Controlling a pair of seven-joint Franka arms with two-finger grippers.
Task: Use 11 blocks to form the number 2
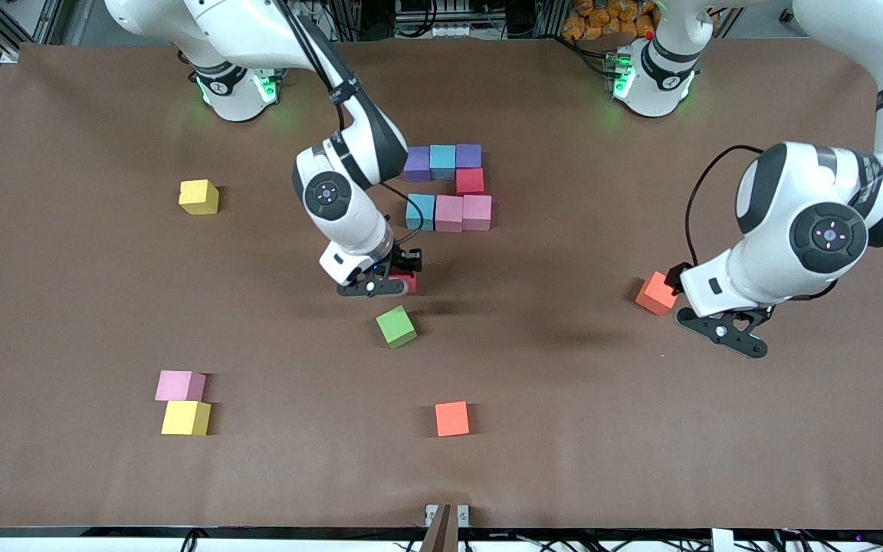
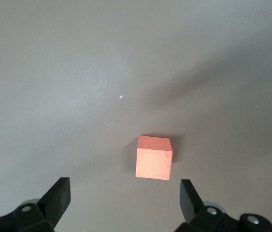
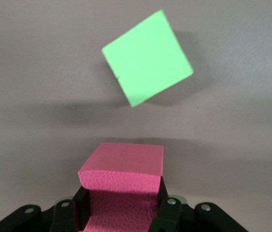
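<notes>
ok so the right gripper [image 1: 399,284] is clamped on a red block [image 1: 408,282], sitting just under the half-built number 2 [image 1: 449,188] in the upper middle of the front view. Seven cubes are down so far: the top row, one red under it, and the middle row. By my read the open slot is directly below the light blue cube [image 1: 420,211] in the frame, touching it. I'd square the block up to that cube's edges before lowering it, come straight down, and only let go once it's flat, since a sideways nudge could shove the whole middle row. The green block [image 1: 396,326] lies close by, lower in the frame and rotated, so I'd swing clear of it. The left gripper [image 1: 725,333] is moving with fingers apart beside an orange block [image 1: 656,293], toward the left arm's end of the table. Hard to make out: the held block looks way pinker in the right wrist view, most of it is hidden by the fingers in the front view, but it's clear of the table.
</notes>
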